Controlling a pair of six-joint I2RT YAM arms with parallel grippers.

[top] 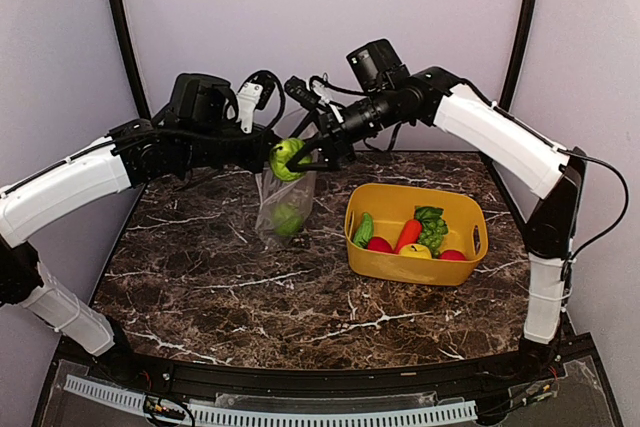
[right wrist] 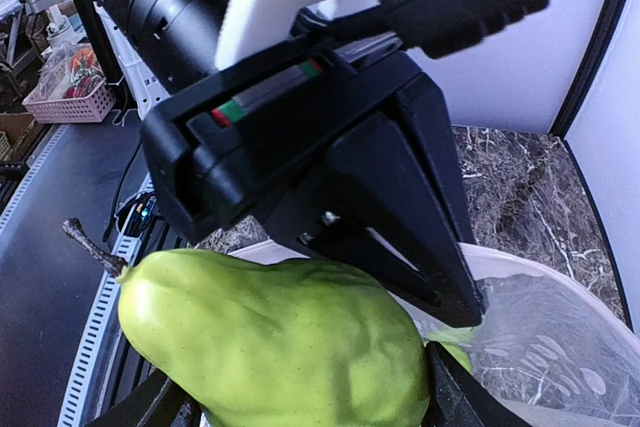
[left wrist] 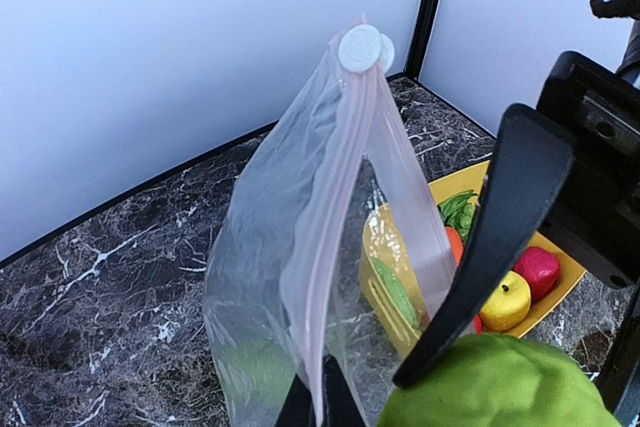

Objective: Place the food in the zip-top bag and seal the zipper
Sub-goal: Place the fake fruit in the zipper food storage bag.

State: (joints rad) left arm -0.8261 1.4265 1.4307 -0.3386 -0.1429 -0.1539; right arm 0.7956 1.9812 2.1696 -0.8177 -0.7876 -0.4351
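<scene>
My left gripper point(top: 266, 159) is shut on the mouth edge of the zip-top bag point(top: 285, 209), which hangs open above the table. In the left wrist view my left gripper point(left wrist: 320, 409) pinches the pinkish zipper point(left wrist: 338, 237); its white slider tab point(left wrist: 360, 47) sits at the far end. A green fruit point(top: 288, 219) lies in the bag's bottom. My right gripper point(top: 300, 157) is shut on a green pear point(top: 288, 158) right at the bag's mouth. The pear fills the right wrist view point(right wrist: 280, 337), between my right gripper's point(right wrist: 300, 402) fingers, with the bag point(right wrist: 545, 342) below.
A yellow basket point(top: 400, 272) stands right of the bag. It holds a cucumber point(top: 362, 230), a carrot point(top: 408, 234), leafy greens point(top: 432, 224), a yellow apple and red balls point(top: 379, 244). Walls close the back and sides.
</scene>
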